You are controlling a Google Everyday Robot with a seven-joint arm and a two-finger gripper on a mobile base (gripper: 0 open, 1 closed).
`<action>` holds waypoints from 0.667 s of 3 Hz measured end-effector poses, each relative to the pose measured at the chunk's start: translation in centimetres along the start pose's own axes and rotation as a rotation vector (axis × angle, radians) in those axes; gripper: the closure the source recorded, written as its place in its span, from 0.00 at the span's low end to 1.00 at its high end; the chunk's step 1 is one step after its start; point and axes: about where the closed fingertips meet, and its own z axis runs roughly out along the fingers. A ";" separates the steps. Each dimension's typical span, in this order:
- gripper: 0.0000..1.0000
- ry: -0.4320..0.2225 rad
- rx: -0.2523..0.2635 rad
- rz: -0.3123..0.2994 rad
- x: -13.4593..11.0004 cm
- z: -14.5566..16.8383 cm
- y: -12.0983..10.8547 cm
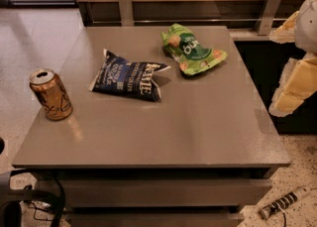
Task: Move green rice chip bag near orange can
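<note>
The green rice chip bag [193,50] lies crinkled on the far right part of the grey table [188,132]. The orange can [50,94] stands upright near the table's left edge, far from the green bag. My gripper [273,72] hangs at the right edge of the view, beyond the table's right side and to the right of the green bag. Its two yellow fingers [297,87] stand apart with nothing between them.
A dark blue Kettle chip bag [130,76] lies between the can and the green bag. A wood-panelled wall with metal brackets [125,5] runs behind the table. A power strip [285,202] lies on the floor at the lower right, and cables [44,196] at the lower left.
</note>
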 end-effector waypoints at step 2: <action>0.08 -0.001 0.005 -0.001 -0.1 -0.1 0.0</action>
